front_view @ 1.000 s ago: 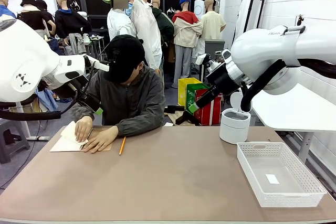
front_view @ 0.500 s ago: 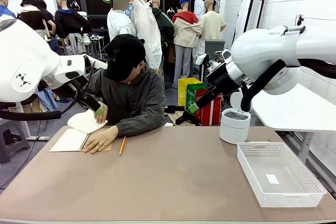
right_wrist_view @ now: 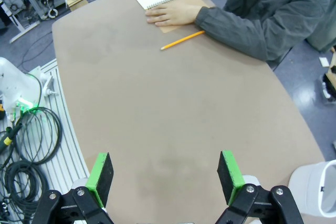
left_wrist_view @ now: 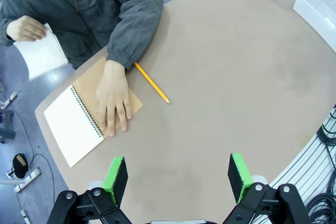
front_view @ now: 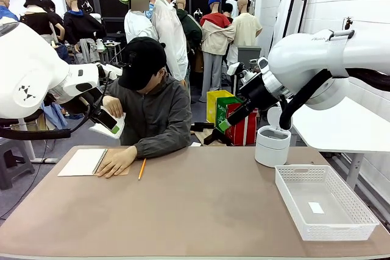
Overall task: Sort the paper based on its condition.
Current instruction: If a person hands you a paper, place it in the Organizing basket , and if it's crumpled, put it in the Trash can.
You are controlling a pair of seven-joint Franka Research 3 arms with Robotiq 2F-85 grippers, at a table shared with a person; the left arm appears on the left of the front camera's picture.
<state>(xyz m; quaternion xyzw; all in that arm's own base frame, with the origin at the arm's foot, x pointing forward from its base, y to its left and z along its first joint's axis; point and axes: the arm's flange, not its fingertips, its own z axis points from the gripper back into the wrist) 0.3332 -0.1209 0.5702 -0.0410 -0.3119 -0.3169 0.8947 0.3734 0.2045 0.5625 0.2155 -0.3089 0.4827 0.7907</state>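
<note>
Two pincers held above the surface (front_view: 201,205), each spread wide and empty: left pincer (left_wrist_view: 178,177), right pincer (right_wrist_view: 165,177). Beside the spiral notebook (front_view: 83,162) pinned flat under one hand (front_view: 116,162): a pencil (front_view: 142,168). Raised above the notebook in the other hand (front_view: 113,107): the paper (front_view: 108,128). Well apart from the notebook: a white basket (front_view: 359,214) containing a small tag (front_view: 315,207); behind it, a white bin (front_view: 272,146).

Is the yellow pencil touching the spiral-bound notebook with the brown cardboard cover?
Apart. The left wrist view shows bare table between the yellow pencil and the brown cover of the spiral-bound notebook.
</note>
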